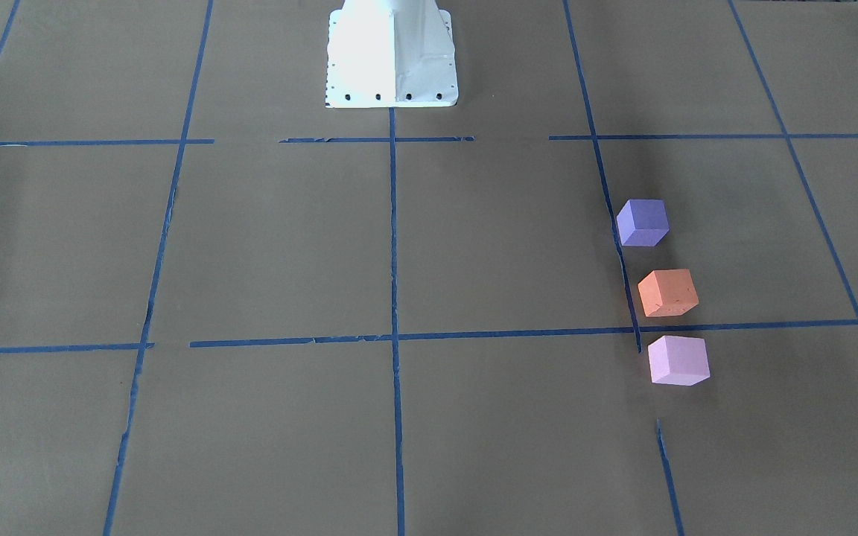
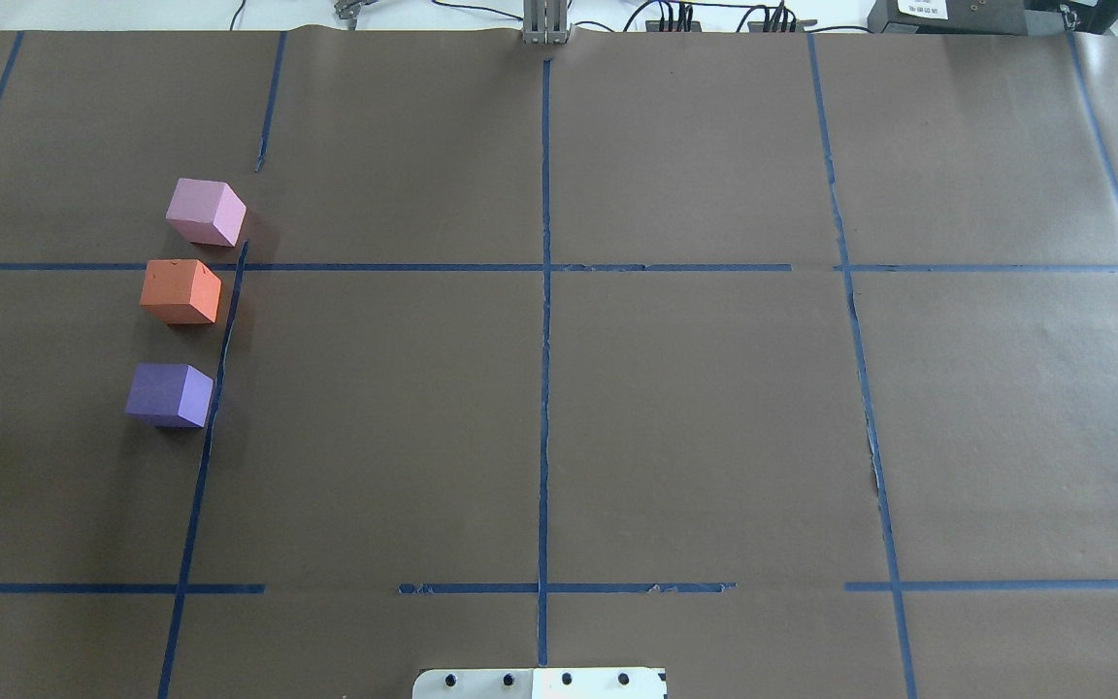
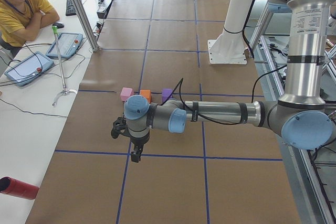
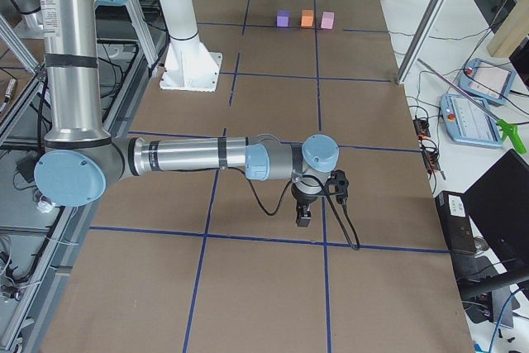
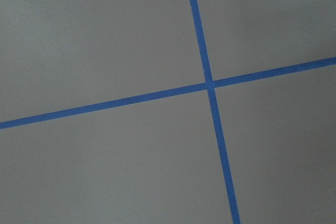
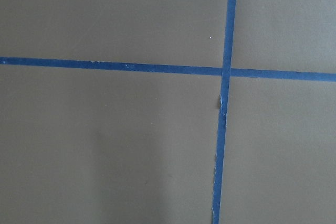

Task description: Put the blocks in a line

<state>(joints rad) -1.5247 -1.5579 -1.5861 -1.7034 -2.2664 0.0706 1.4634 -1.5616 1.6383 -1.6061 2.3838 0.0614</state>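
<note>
Three cubes stand in a row beside a blue tape line on the robot's left side of the table: the violet-purple block (image 1: 643,222) (image 2: 169,394), the orange block (image 1: 668,292) (image 2: 180,291) and the pale pink block (image 1: 678,360) (image 2: 206,212). They stand apart, with small gaps. My left gripper (image 3: 136,156) shows only in the exterior left view, pointing down over a tape crossing, away from the blocks. My right gripper (image 4: 303,219) shows only in the exterior right view, far from the blocks. I cannot tell whether either is open or shut. Both wrist views show only brown paper and tape.
The white robot base (image 1: 392,52) (image 2: 540,682) stands at the middle of the table's robot side. Blue tape lines grid the brown paper. An operator (image 3: 21,9) sits by teach pendants (image 3: 23,68) beyond the table. A red cylinder (image 3: 18,188) lies off the table's end.
</note>
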